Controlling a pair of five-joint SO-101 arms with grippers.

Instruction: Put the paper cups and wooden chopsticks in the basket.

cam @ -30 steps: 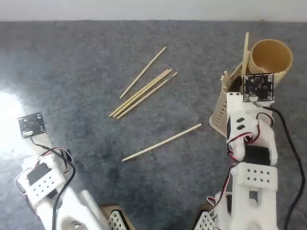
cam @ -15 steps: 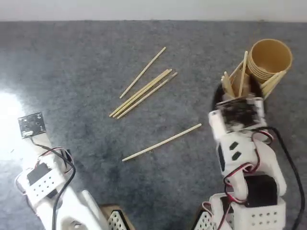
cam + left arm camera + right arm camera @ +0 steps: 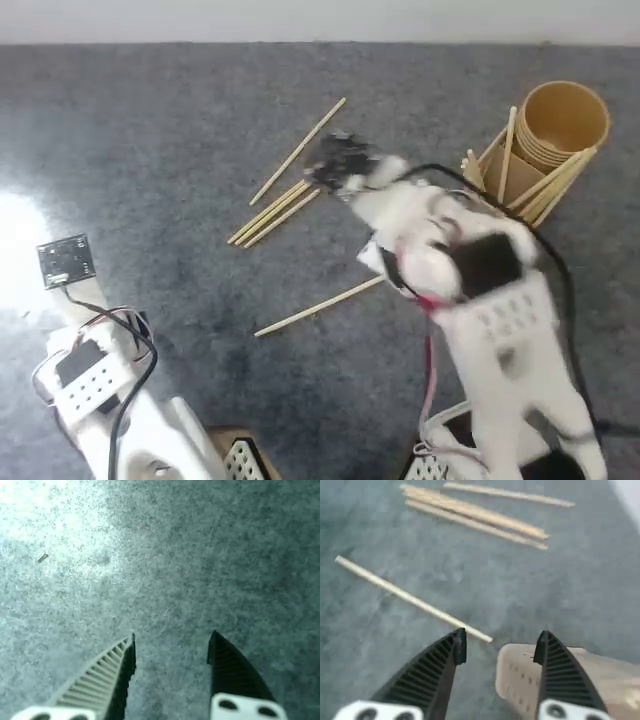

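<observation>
A beige perforated basket (image 3: 492,180) stands at the far right and holds a stack of paper cups (image 3: 563,120) and several wooden chopsticks (image 3: 505,150). Loose chopsticks lie on the grey carpet: one single (image 3: 298,152), a close bundle (image 3: 272,213) and a lone stick (image 3: 318,306) nearer the arms. My right arm (image 3: 440,250) stretches over the middle of the table. Its gripper (image 3: 502,635) is open and empty, above the end of the lone stick (image 3: 410,597), with the basket's corner (image 3: 520,677) beside it and the bundle (image 3: 475,515) beyond. My left gripper (image 3: 170,640) hangs open over bare carpet.
The left arm (image 3: 90,375) stays folded at the near left corner. A bright glare patch (image 3: 20,230) lies on the carpet at the left. A pale wall strip (image 3: 320,20) borders the far edge of the carpet.
The right arm let go of a chopstick into the basket, then swung left from the basket to above the loose chopsticks. The left arm kept still.
</observation>
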